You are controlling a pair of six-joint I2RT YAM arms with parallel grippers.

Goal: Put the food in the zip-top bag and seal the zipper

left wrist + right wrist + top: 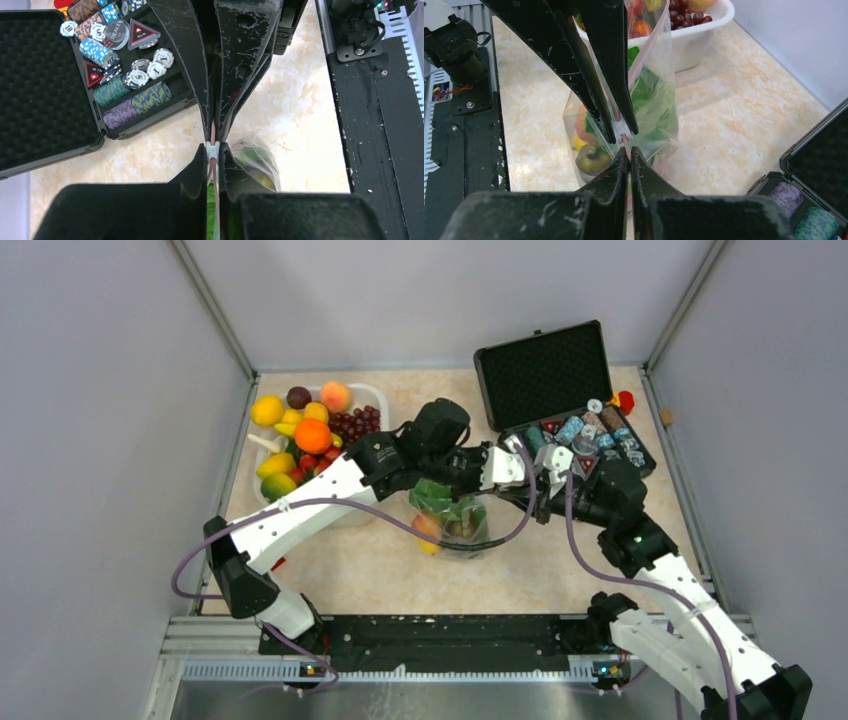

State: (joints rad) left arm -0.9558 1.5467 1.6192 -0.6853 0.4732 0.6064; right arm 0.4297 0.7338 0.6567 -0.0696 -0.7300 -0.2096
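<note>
1. The left gripper is clenching the zipper.
2. The right gripper is pinching it too.
3. The bag, holding food, is standing between basin and case.
4. A chip is showing "DEALER".

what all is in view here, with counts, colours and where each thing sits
bag: one, clear, middle of table
zipper: one, pink, along bag mouth
lettuce: one, green, inside bag
bagged fruit: about three, pink-orange, yellow, greenish, bag bottom
basin: one, white, back left
loose fruit: many, mixed colours, in basin
case: one, black, open, back right
chips: many, mixed colours, in case
table: one, beige
left fingers: two, black, shut on zipper
right fingers: two, black, shut on zipper
</note>
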